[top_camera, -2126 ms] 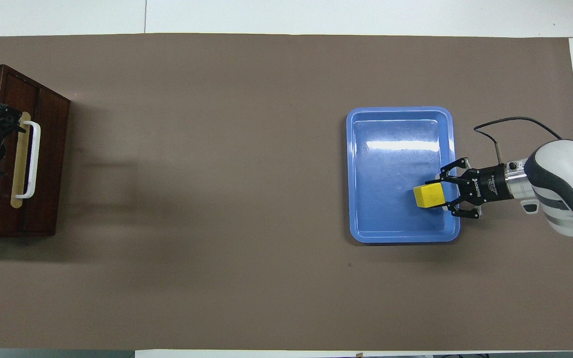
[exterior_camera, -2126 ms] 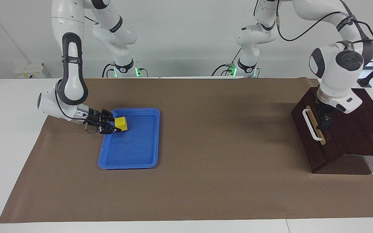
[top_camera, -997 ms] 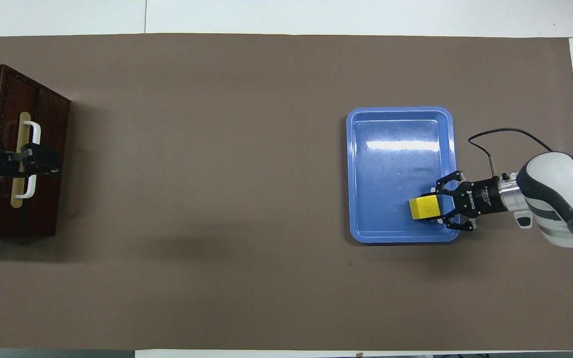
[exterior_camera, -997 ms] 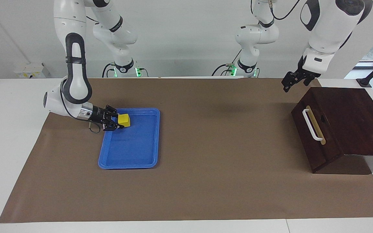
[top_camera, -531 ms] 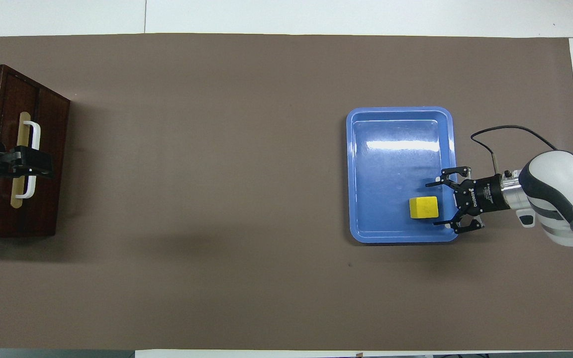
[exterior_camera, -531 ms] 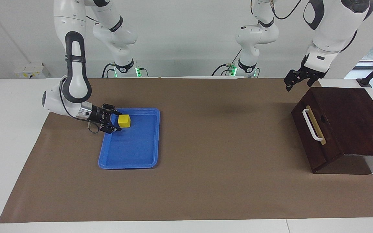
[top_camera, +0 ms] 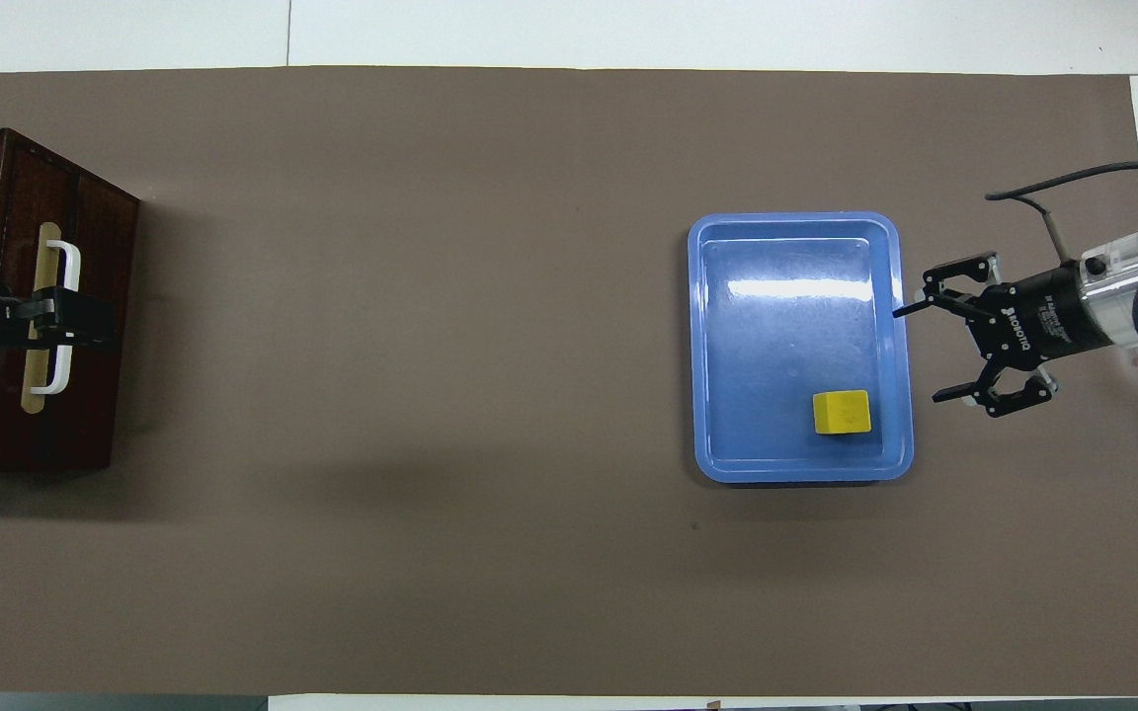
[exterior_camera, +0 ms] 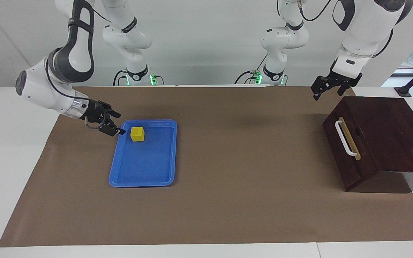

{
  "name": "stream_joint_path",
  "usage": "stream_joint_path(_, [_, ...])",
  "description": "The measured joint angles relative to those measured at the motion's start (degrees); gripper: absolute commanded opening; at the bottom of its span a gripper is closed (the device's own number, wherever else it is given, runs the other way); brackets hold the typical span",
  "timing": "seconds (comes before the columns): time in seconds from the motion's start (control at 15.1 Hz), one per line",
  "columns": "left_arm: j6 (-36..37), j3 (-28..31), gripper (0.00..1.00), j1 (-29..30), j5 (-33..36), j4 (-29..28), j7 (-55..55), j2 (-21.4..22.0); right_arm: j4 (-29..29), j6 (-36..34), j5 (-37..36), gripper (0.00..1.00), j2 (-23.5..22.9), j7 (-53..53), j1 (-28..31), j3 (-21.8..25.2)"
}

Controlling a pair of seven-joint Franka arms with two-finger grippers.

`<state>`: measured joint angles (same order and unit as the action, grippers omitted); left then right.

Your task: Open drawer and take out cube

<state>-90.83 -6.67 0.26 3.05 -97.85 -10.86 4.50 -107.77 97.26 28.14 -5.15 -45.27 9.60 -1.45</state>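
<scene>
Since the earlier frame, we note the right gripper (exterior_camera: 115,123), jaws wide and empty, has withdrawn from the cube (exterior_camera: 137,133), now resting in the tray (exterior_camera: 145,182) just ahead of it. The left gripper (exterior_camera: 327,86), open, hangs above the closed drawer (exterior_camera: 350,163). Release done; we judge both arms should retreat.

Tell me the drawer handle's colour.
White, on a tan strip; the handle shows best in the facing view.

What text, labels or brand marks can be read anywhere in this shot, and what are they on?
"ROBOTIQ": white lettering on the black body of the right gripper, in the overhead view; it reads mirrored or turned there, so this is a likely reading.
Small dark mark on the white housing above the left gripper: too small to read.
Drawer, blue tray, cube: no text visible.
</scene>
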Motion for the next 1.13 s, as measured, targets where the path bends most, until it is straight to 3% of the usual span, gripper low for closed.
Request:
stream_joint_path(0.2, [1.7, -0.1, 0.98, -0.5, -0.1, 3.8, 2.1, -4.2, 5.0, -1.5, -6.2, 1.00, 0.5, 12.6, -0.3, -0.1])
stream_joint_path(0.53, [1.7, -0.2, 0.99, -1.5, -0.3, 3.9, 5.6, -5.1, 10.0, -2.5, -20.2, 1.00, 1.1, 33.5, -2.8, -0.4])
stream_joint_path(1.13, [1.4, 0.1, 1.00, -1.5, -2.8, 4.1, 10.3, -5.1, 17.1, -13.4, -27.6, 1.00, 6.9, 42.6, -8.5, -0.4])
